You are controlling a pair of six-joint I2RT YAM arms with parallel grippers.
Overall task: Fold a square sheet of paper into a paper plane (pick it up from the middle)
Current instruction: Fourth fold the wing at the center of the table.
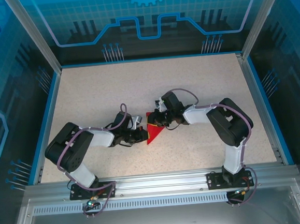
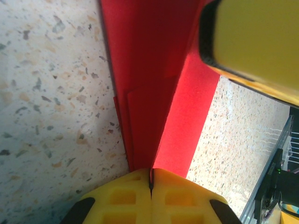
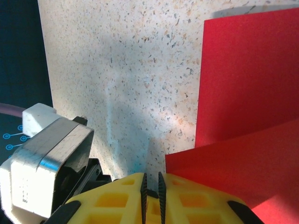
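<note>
Well, the red sheet of paper [image 1: 153, 134] sits in the middle of the speckled desk [image 1: 200, 87], right between the two arms. It is creased into a rough triangle with its point toward the near edge. The left fingers [image 2: 140, 186] are clenched flat together on a folded edge of it. In the left wrist view several red layers run away from that pinch, one flap tilted up off the desk. The right fingers [image 3: 133, 189] sit at the paper's other side, one yellow finger over its far corner. Their pads stand a thin slit apart, with the paper lying just beside them. Whether they grasp any of it I cannot tell.
</note>
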